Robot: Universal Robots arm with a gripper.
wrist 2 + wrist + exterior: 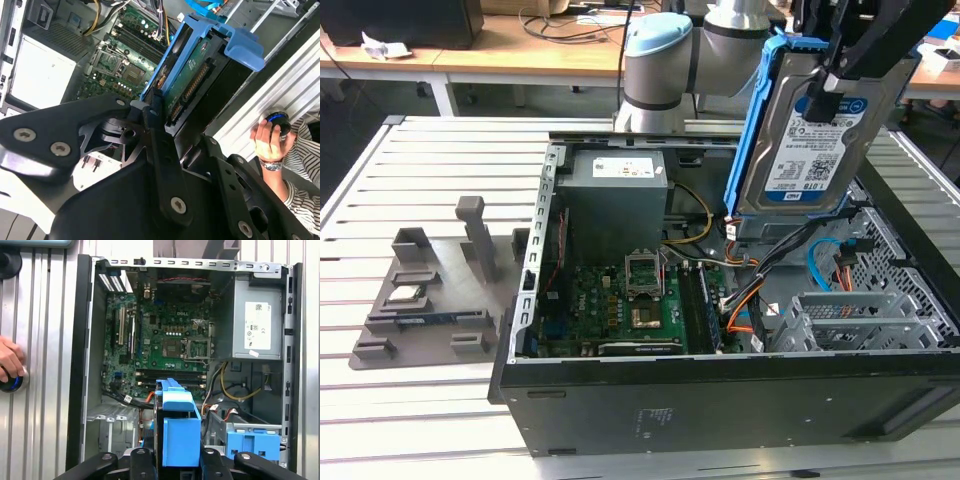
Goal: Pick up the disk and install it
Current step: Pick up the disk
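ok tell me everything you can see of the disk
The disk is a flat rectangular drive in silver metal. One face carries a blue-and-white barcoded label, and the second wrist view shows what looks like a green circuit board on the other. Blue plastic rails run along its sides and join in a blue tab at one end. It hangs nearly upright, slightly tilted, above the open computer case, toward the exterior view's right. The claw is shut on it, and nothing else appears to touch it.
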